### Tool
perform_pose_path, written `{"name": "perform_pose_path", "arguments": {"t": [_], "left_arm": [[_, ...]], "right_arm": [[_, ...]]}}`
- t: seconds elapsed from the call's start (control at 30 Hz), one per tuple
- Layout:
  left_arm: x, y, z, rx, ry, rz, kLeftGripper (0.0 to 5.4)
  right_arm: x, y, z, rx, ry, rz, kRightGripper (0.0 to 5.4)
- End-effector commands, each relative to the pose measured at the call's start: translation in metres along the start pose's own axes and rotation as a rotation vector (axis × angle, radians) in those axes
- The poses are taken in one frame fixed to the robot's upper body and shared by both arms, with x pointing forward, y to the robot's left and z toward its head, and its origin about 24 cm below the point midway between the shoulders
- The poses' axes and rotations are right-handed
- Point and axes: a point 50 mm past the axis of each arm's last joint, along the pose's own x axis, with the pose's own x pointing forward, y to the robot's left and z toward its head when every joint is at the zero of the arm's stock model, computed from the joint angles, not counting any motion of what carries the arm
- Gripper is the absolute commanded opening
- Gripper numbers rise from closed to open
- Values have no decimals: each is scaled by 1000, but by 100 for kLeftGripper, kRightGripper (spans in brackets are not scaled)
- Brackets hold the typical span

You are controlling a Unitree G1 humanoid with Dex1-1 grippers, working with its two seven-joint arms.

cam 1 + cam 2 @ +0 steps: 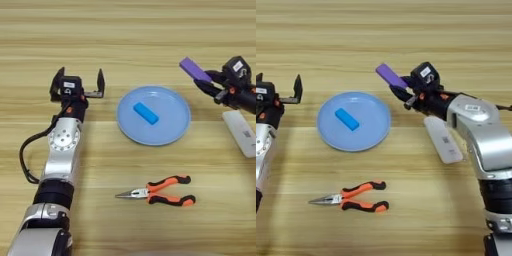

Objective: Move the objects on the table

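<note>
Purple and flat, the small block [390, 75] is clamped by one end between the two black fingers of the right gripper [402, 90], so that most of its length juts up and to the left, clear of the table [125, 30]; it is held near the upper right rim of the light-blue plate [378, 130], not yet over it, which suggests, as a judgement only, that the plate is meant as its resting place; a blue block [145, 113] is already laid flat near the middle of that plate. Just below the right forearm a white oblong object [443, 140] lies on the wood, apart from the plate. The pliers [160, 191] are left untouched on the table below the plate, handles spread apart, steel tip pointed left; they are well apart from both grippers. The left gripper [78, 88] is held left of the plate with its fingers spread wide and nothing between them, seemingly parked or kept ready for the pliers.
</note>
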Motion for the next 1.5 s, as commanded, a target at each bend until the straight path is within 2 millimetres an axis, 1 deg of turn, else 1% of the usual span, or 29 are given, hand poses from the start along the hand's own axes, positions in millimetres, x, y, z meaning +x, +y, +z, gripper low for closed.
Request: {"name": "perform_pose_path", "arguments": {"t": [0.03,0.2,0.4,0.57,0.73,0.87,0.97,1.2,1.5], "left_arm": [[4,0,5,2,-23,-13,540],[5,0,6,1,-28,-16,540],[5,1,6,3,-31,-21,540],[4,1,7,3,-34,-24,540],[4,1,7,1,-36,-30,540],[4,0,8,0,-39,-40,540],[3,-4,10,-1,-49,-81,540],[1,-7,14,-18,-77,-137,540],[-1,-10,17,-25,-97,-197,540]], "right_arm": [[-12,2,3,-53,-37,69,142],[-19,4,-4,-112,-43,138,142],[-24,2,-9,-182,-117,179,142],[-23,1,-12,-212,-193,200,142],[-18,-4,-14,-199,-243,231,142],[-14,-3,-18,-181,-243,287,142],[-13,-2,-21,-166,-231,333,142],[-13,-3,-26,-153,-190,411,142],[-14,1,-31,-161,-129,510,142]]}}
